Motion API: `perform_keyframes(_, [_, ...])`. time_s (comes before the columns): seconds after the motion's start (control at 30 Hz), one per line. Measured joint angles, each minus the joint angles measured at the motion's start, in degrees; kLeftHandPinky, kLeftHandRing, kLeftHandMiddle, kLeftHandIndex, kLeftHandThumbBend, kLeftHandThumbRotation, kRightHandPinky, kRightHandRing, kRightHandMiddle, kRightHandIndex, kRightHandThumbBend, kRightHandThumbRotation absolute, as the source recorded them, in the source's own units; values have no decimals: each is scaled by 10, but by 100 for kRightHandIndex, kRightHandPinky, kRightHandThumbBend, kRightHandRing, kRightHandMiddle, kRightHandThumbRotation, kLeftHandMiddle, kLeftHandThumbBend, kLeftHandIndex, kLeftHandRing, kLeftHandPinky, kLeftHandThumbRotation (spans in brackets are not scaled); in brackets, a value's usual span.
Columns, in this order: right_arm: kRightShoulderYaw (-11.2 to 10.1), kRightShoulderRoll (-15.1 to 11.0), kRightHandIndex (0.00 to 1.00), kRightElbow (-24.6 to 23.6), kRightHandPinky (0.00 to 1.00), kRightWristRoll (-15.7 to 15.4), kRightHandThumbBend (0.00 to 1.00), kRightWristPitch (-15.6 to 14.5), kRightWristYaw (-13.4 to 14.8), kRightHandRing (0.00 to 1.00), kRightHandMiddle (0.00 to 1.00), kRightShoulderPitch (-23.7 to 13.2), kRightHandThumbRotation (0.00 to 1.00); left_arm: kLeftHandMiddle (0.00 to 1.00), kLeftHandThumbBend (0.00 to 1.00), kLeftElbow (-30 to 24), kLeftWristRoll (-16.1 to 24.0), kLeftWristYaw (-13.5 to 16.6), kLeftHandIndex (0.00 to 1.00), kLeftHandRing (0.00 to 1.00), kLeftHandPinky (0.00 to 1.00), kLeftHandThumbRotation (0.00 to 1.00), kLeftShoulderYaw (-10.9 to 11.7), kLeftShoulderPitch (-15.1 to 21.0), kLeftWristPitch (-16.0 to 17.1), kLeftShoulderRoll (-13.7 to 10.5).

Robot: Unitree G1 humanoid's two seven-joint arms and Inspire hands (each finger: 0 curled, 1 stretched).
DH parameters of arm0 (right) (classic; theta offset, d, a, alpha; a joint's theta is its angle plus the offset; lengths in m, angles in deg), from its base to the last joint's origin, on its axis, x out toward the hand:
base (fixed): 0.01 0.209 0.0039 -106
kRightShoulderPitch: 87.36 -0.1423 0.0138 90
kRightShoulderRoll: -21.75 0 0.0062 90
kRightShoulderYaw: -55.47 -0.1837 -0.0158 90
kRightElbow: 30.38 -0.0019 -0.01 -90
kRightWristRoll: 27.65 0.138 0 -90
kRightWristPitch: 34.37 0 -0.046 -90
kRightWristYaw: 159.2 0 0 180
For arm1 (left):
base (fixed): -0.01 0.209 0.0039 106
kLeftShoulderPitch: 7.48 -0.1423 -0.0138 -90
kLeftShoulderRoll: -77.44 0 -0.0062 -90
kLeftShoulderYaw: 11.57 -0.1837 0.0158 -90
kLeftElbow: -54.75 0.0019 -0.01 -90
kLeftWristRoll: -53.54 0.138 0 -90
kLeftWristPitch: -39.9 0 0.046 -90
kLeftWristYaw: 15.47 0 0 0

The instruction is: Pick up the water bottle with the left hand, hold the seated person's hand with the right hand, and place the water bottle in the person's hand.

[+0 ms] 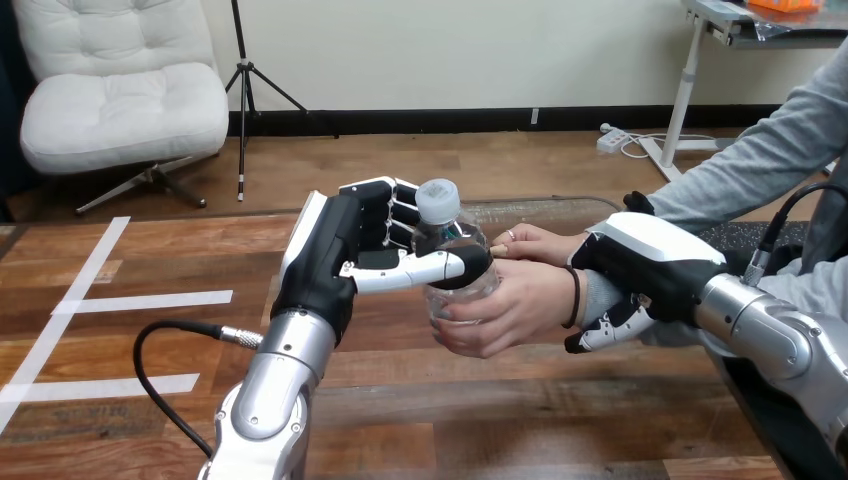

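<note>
A clear water bottle (447, 240) with a white cap stands upright above the table, mid view. My left hand (350, 250) grips it from the left, fingers curled behind it and thumb across its front. The person's hand (510, 305) comes in from the right and wraps the bottle's lower part from below and the front. A second hand of the person (535, 243) lies just behind it, near the bottle. My right hand (640, 270) is at the person's wrist, over it, with fingers curled down round the forearm.
The wooden table (480, 420) stretches below both arms. White tape strips (140, 300) mark its left part. A black cable (165, 350) loops beside my left forearm. The person's grey sleeve (760, 160) reaches in from the upper right.
</note>
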Motion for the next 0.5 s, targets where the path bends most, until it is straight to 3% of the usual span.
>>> perform_keyframes(0.5, [0,-2,27,5,17,0,62,1,0,21,26,0,0,75,95,-2,-9,-13,71,73,65,35,1,0,-29,-1])
